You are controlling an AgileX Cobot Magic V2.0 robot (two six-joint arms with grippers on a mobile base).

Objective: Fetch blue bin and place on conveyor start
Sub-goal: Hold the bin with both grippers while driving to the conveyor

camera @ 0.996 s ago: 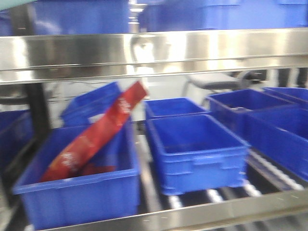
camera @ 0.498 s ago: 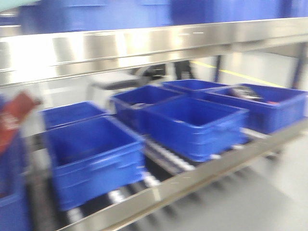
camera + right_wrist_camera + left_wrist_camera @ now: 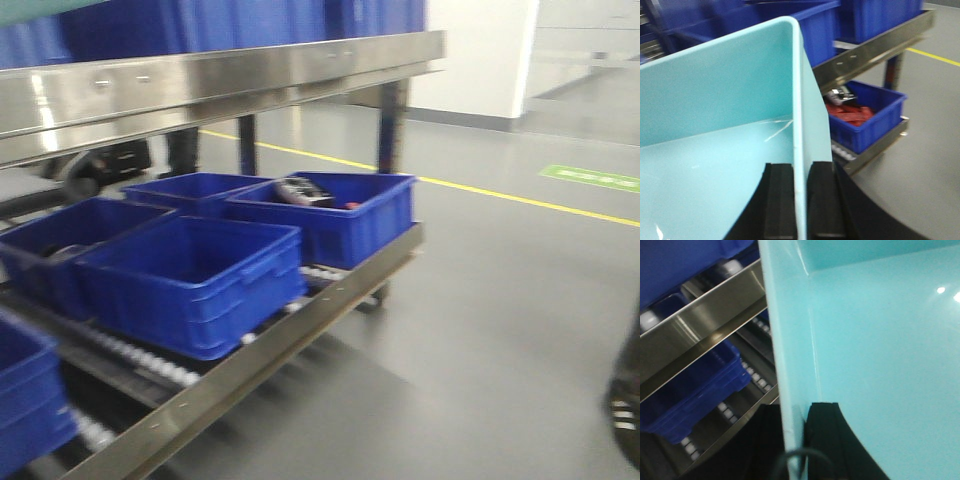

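Shelf rack swung left in front view, floor now exposed, only wrist views show blue bin, left tool and right tool each clamping its wall

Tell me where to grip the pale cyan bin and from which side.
Grip the blue bin by its thin, flat side walls, one per arm, coming over the edge so one finger sits inside and one outside. The left end effector and right end effector straddle walls that way.
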